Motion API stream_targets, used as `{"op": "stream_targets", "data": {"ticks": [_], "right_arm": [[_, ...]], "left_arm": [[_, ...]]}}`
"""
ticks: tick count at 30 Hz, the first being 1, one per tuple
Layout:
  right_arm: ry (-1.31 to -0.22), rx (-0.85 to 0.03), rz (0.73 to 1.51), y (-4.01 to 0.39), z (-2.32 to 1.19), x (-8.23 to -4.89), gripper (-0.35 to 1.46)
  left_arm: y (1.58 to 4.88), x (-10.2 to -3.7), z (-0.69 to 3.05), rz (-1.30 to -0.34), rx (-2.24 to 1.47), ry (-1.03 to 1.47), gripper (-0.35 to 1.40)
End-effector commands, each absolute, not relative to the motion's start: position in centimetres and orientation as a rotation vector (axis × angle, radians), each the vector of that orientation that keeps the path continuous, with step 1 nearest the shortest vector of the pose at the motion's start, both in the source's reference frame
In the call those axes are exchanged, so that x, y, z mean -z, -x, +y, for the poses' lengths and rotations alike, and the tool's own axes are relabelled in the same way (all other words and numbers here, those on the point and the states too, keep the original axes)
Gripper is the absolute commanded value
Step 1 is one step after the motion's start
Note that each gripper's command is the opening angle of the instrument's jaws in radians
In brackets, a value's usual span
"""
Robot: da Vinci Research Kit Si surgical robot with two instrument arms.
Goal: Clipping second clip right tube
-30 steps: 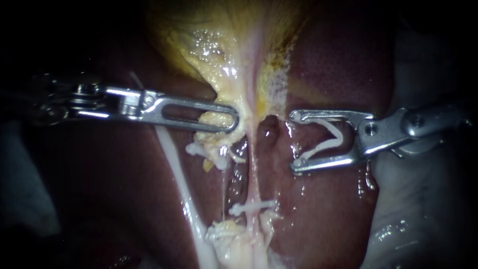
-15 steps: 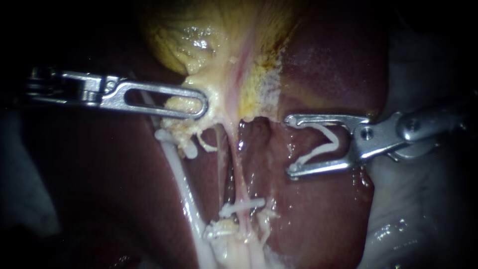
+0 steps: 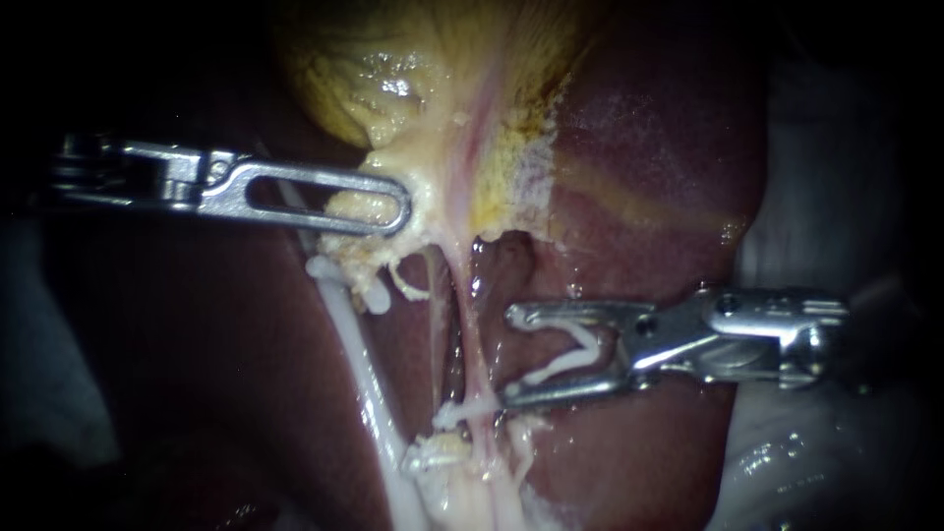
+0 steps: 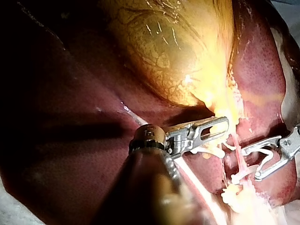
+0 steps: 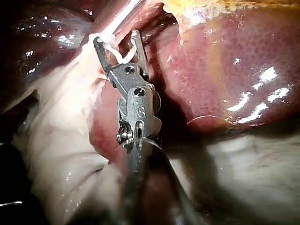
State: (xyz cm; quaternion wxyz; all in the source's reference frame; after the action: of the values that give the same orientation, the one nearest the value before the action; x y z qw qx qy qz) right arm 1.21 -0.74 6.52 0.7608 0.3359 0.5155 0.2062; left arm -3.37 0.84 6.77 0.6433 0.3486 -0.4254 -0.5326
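Note:
The right tube [image 3: 474, 339] is a thin pink strand running from the yellow gallbladder [image 3: 413, 69] down to pale tissue. A white clip [image 3: 479, 406] crosses it low down. My right instrument [image 3: 509, 356] holds an open white clip [image 3: 570, 359] between its spread jaws. The jaw tips lie just right of the tube, and the lower tip is next to the placed clip. In the right wrist view the right instrument [image 5: 117, 40] carries the same open clip [image 5: 117, 54]. My left instrument [image 3: 379, 208], also the left instrument [image 4: 218, 129] in its wrist view, is shut on yellow gallbladder tissue at the neck.
Dark red liver [image 3: 639, 197] surrounds the field. A thicker white tube [image 3: 359, 374] runs down on the left, with a white clip [image 3: 329, 267] near its upper end. Pale wet tissue [image 3: 462, 482] lies below, and white material [image 3: 816, 216] at the right edge.
My right instrument has moved down and left with its clip, close to the right tube above the placed clip. The left instrument pulled the gallbladder up and left earlier, then held still.

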Motion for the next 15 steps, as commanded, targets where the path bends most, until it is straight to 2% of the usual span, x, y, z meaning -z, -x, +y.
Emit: {"op": "stream_targets", "data": {"ticks": [1, 6, 15], "right_arm": [[-0.741, -0.453, 1.119, -1.25, -0.76, -6.54, 0.46], [-0.819, -0.485, 1.141, -1.38, -0.79, -6.55, 0.45], [-0.883, -0.514, 1.169, -1.53, -0.82, -6.5, 0.4]], "left_arm": [[3.37, -6.76, 0.84, -0.969, 1.213, -0.794, -0.35], [3.37, -6.76, 0.84, -0.969, 1.213, -0.794, -0.35], [3.38, -6.76, 0.84, -0.969, 1.214, -0.794, -0.35]]}}
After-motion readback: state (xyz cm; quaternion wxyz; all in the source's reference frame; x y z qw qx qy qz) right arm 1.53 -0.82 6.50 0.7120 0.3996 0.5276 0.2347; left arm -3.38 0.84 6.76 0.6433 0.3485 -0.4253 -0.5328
